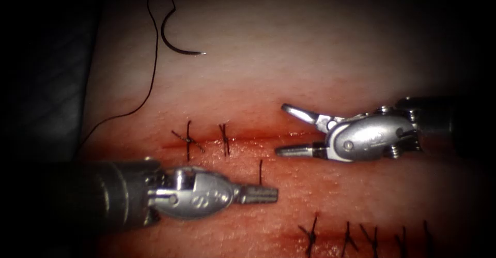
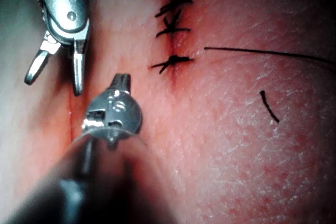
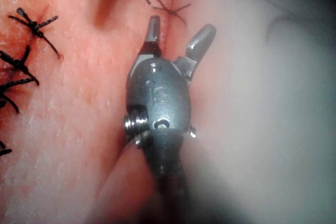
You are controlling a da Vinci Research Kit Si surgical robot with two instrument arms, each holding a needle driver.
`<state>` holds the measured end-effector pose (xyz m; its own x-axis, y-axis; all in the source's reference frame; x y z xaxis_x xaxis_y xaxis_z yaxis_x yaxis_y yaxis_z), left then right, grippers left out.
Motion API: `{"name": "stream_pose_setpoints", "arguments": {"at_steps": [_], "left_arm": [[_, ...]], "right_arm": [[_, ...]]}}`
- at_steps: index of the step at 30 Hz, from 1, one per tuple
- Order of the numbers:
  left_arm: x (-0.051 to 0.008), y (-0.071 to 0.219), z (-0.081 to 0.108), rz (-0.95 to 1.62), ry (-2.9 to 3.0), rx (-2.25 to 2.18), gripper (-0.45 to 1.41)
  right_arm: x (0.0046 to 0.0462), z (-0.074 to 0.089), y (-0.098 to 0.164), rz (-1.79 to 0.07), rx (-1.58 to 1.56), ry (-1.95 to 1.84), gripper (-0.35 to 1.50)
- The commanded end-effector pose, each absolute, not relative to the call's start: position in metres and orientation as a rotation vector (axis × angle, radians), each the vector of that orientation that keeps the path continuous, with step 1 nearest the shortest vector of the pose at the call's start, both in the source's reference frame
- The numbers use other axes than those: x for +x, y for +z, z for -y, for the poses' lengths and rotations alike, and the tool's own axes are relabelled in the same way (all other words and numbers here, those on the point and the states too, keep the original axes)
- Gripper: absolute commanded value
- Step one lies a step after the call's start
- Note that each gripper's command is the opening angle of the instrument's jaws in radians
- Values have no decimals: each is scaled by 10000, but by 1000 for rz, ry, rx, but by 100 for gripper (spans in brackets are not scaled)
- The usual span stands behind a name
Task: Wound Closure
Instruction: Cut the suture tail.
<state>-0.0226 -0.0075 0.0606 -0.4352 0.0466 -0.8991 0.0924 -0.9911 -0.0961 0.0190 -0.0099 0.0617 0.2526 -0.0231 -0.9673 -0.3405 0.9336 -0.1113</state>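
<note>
- The needle (image 1: 173, 40) lies free on the pale tissue (image 1: 310, 41) far above the cut (image 1: 258, 136), out toward the tissue's left edge; neither tool holds it and it is not in the tissue.
- Its thread (image 1: 153, 72) runs up from the needle's blunt end, loops over and trails down and left off the tissue's edge.
- The cut runs left to right; two knotted stitches (image 1: 188, 140) close its left part, and the stretch to their right lies open with red fluid (image 1: 248, 143) along it.
- A short cut end of thread (image 1: 260, 170) sticks out of the left tool's jaws just below the cut.
- A second row of stitches (image 1: 351, 234) sits lower right.
- The right tool (image 1: 287, 129) has its jaws spread wide, straddling the open stretch of the cut, holding nothing.
- The left tool (image 1: 266, 194) lies below the cut, jaws pressed together on the short cut end of thread.
- Bare tissue between needle and tools is unobstructed.
</note>
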Motion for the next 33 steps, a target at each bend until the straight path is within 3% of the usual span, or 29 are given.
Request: {"name": "stream_pose_setpoints", "arguments": {"at_steps": [1, 7, 15, 16, 19, 20, 23, 33], "left_arm": [[-255, 615, 80, -201, -2592, 1685, -45], [-325, 646, 86, -224, -2498, 1777, -45], [-354, 708, 85, -508, -2538, 1918, -45], [-349, 716, 82, -577, -2559, 1937, -8], [-332, 735, 82, -754, -2703, 1874, 5], [-323, 743, 85, -839, -2755, 1791, 24], [-303, 754, 95, -933, -2851, 1628, 42], [-229, 714, 124, -820, -3039, 1407, 56]], "right_arm": [[157, 92, 617, -1285, -351, 250, 143], [116, 91, 614, -1235, -388, 272, 137], [125, 94, 621, -1223, -407, 285, 137], [127, 96, 622, -1224, -407, 290, 137], [129, 98, 625, -1223, -405, 300, 138], [129, 99, 625, -1225, -403, 305, 138], [129, 100, 624, -1225, -403, 305, 138], [130, 100, 624, -1227, -396, 315, 138]]}}
